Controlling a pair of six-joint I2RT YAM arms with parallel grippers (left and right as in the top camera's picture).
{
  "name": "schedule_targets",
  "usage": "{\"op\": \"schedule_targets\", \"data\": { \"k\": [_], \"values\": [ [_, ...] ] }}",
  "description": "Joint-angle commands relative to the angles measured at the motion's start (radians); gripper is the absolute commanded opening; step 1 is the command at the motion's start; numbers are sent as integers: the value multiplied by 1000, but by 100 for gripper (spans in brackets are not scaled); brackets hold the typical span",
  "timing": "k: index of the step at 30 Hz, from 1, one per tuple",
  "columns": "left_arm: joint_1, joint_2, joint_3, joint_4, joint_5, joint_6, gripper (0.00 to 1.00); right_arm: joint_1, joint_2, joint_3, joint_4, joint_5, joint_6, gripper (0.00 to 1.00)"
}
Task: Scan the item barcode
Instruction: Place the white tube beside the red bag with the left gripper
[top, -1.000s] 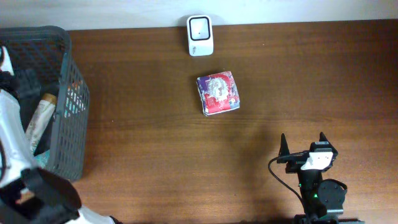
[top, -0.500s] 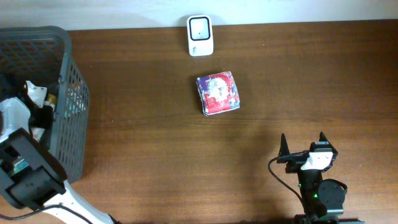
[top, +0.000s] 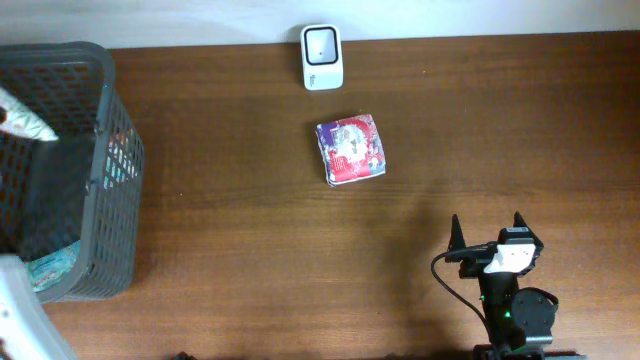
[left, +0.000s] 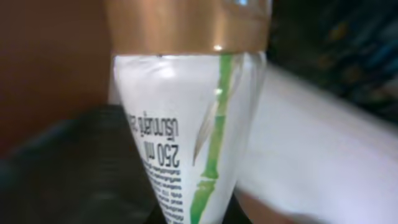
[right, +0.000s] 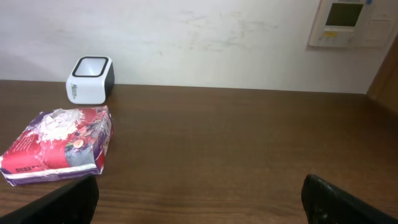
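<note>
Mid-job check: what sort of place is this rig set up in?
Probably a mock checkout station in an office-like room: a small white barcode scanner stands at the back of a wooden table, a grey basket of goods sits at one end, and a wall control panel shows behind.

The white tapering bottle (left: 186, 143) carries "250 ml" in dark print, upside down in the left wrist view, a little below its gold band (left: 186, 25). Smaller lines farther from that band are too blurred to read. The printing on the red-and-white foil packet (right: 59, 146) is too small to read.
</note>
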Motion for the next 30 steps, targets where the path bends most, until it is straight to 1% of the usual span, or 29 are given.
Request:
{"op": "schedule_targets", "data": {
  "k": [1, 3, 5, 7, 9, 10, 11, 12, 13, 16, 18, 20, 21, 23, 24, 25, 26, 28, 30],
  "values": [
    [-159, -23, 1, 10, 128, -219, 0, 5, -7, -8, -3, 6, -6, 99],
    [-415, 11, -1, -2, 84, -218, 0, 5, -7, -8, -3, 6, -6, 99],
    [-578, 67, -2, -31, 32, -217, 0, 5, -7, -8, -3, 6, -6, 99],
    [-780, 193, -2, -149, -147, -218, 0, 5, -7, -8, -3, 6, -6, 99],
    [-880, 302, -2, -204, -233, -218, 0, 5, -7, -8, -3, 6, -6, 99],
    [-954, 423, -2, -227, -283, -218, 0, 5, -7, -8, -3, 6, -6, 99],
    [-980, 475, -2, -230, -304, -218, 0, 5, -7, -8, -3, 6, -6, 99],
    [-1013, 554, -2, -231, -386, -218, 0, 5, -7, -8, -3, 6, -6, 99],
    [-1026, 596, -2, -229, -425, -218, 0, 5, -7, -8, -3, 6, -6, 99],
    [-1068, 723, -2, -214, -449, -218, 0, 5, -7, -8, -3, 6, -6, 99],
    [-1085, 800, -2, -172, -458, -219, 0, 5, -7, -8, -3, 6, -6, 99],
    [-1102, 834, -2, -147, -457, -218, 1, 5, -7, -8, -3, 6, -6, 99],
    [-1113, 838, -2, -129, -455, -195, 1, 5, -7, -8, -3, 6, -6, 99],
    [-1138, 844, -2, -55, -450, -48, 4, 5, -7, -8, -3, 6, -6, 99],
    [-1149, 844, -2, -40, -446, -11, 5, 5, -7, -8, -3, 6, -6, 99],
    [-1162, 844, -2, -11, -399, 64, 6, 5, -7, -8, -3, 6, -6, 99],
    [-1167, 844, -2, 12, -370, 111, 7, 5, -7, -8, -3, 6, -6, 99],
    [-1165, 844, -2, 29, -460, 135, 2, 5, -7, -8, -3, 6, -6, 99],
    [-1154, 844, -2, 25, -463, 119, 0, 5, -7, -8, -3, 6, -6, 99]
  ]
}}
